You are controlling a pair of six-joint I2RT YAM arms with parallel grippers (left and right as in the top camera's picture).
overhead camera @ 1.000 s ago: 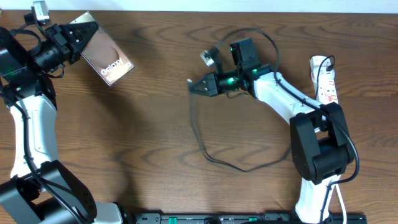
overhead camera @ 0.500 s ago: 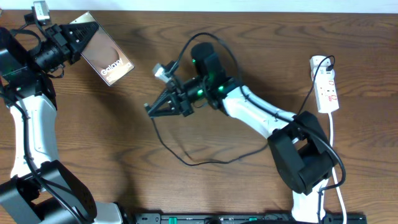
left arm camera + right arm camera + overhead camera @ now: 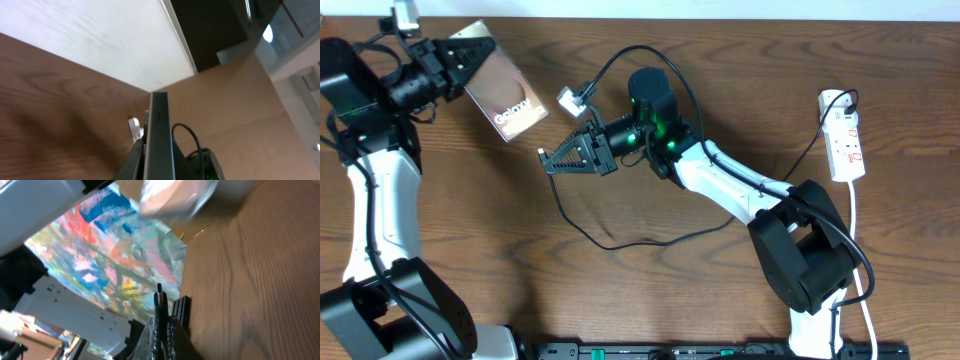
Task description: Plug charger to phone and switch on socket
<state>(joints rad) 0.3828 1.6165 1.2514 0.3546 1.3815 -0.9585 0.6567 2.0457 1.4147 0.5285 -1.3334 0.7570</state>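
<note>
Right end effector (image 3: 548,163) aims charger plug (image 3: 159,300) leftward, toward phone (image 3: 506,94).

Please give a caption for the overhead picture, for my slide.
Overhead: left gripper holds the phone; right gripper holds the charger nearby; socket at far right.

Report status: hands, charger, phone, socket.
Left hand shut on phone. Right hand shut on charger, plug tip not yet in phone. Socket far right, no hand near. Nothing between tip and phone.
</note>
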